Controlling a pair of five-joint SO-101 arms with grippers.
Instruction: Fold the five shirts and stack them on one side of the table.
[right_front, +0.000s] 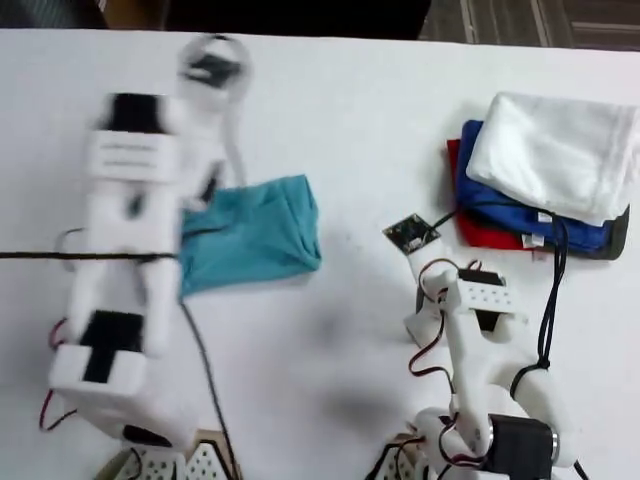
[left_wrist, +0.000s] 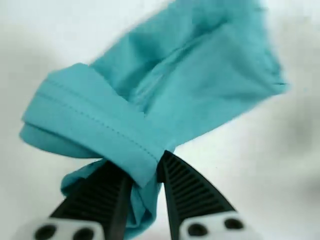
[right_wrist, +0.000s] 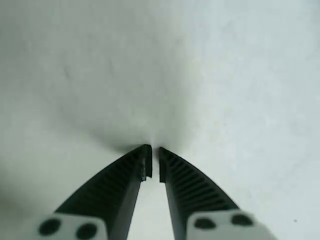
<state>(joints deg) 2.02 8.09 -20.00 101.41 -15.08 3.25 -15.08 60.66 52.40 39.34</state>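
Now left hand (left_wrist: 141, 161) pinches teal shirt (left_wrist: 170, 90); right hand (right_wrist: 154, 151) closed, empty.

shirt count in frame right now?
4. Teal shirt left of centre on the table, held by the left end effector; white shirt, blue shirt, red shirt stacked on the right arm's side. A dark edge beneath may be a fifth.

Seemingly a robotics lab: white table (right_front: 350, 110), loose cables (right_front: 549, 300).
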